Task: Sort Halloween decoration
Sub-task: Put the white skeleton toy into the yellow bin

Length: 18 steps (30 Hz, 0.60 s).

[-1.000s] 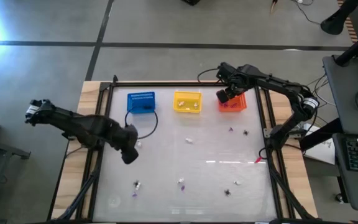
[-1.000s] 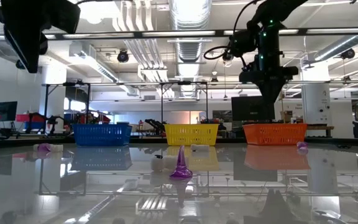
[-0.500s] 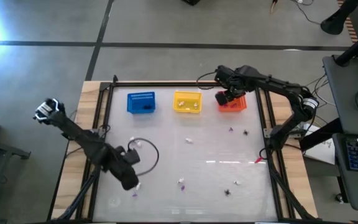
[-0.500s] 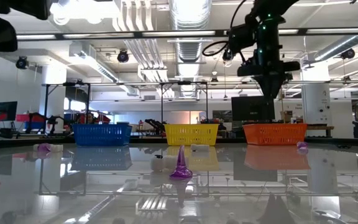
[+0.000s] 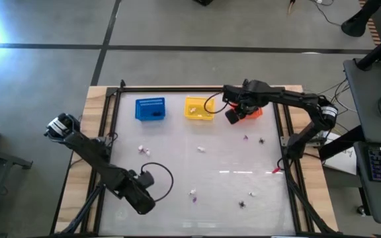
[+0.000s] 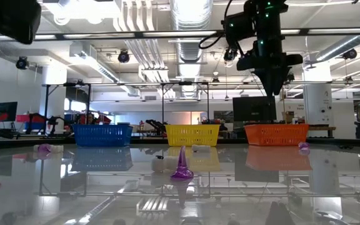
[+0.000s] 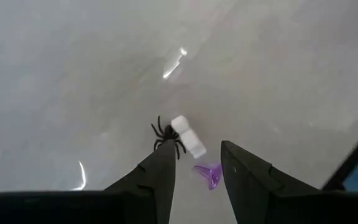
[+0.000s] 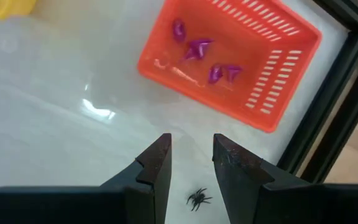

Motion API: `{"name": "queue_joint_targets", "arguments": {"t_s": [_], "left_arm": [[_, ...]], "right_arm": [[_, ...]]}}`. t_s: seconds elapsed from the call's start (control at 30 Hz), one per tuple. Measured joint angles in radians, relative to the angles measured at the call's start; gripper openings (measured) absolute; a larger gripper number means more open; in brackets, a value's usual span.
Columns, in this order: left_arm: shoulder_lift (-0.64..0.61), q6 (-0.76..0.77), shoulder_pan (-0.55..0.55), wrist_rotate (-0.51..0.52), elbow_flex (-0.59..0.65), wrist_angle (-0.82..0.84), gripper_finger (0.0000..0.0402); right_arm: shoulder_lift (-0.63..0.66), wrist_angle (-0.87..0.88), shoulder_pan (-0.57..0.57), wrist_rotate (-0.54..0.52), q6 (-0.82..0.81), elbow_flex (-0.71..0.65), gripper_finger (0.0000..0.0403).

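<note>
— Three mesh baskets along the far edge of the worktop point(image 5: 177, 158), yes?

— Yes: a blue basket point(image 5: 150, 109), a yellow basket point(image 5: 199, 108) and an orange-red basket point(image 5: 249, 112), in a row, blue nearest the left side.

— Where is the Halloween decoration?

— Scattered. Four purple trinkets point(image 8: 199, 48) lie inside the orange-red basket, and small pale pieces show in the yellow one. On the open worktop a black spider point(image 7: 166, 135), a white piece point(image 7: 188, 135) and a purple cone point(image 7: 209, 175) lie close together near the front-left corner. Another purple cone point(image 6: 180, 164) stands upright near the middle of the front edge. More small pieces sit near the front-right and just in front of the orange-red basket, among them a second spider point(image 8: 197, 198).

— And the left claw point(image 7: 194, 177)?

— Low over the front-left cluster. Its fingers are parted with a gap between them and hold nothing; the first spider lies by one fingertip, and the purple cone beside it shows in the gap.

— The right claw point(image 8: 190, 158)?

— Raised above the worktop at the near side of the orange-red basket. Its fingers stand apart too, empty, with the second spider on the worktop below them.
</note>
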<state>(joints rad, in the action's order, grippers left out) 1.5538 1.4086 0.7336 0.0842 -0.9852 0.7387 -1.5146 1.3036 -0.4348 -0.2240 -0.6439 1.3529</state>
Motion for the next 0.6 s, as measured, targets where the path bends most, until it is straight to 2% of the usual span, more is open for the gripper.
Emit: {"name": "queue_joint_targets", "arguments": {"t_s": [0.27, 0.6], "left_arm": [[0.062, 0.076, 0.000, -0.034, 0.000, -0.044, 0.0111], [0.124, 0.100, 0.003, -0.061, 0.000, -0.078, 0.0111]], "right_arm": [[0.001, 0.001, 0.082, 0.000, -0.004, 0.000, 0.0111], [0.001, 0.001, 0.102, -0.001, -0.035, 0.000, 0.0112]]}}
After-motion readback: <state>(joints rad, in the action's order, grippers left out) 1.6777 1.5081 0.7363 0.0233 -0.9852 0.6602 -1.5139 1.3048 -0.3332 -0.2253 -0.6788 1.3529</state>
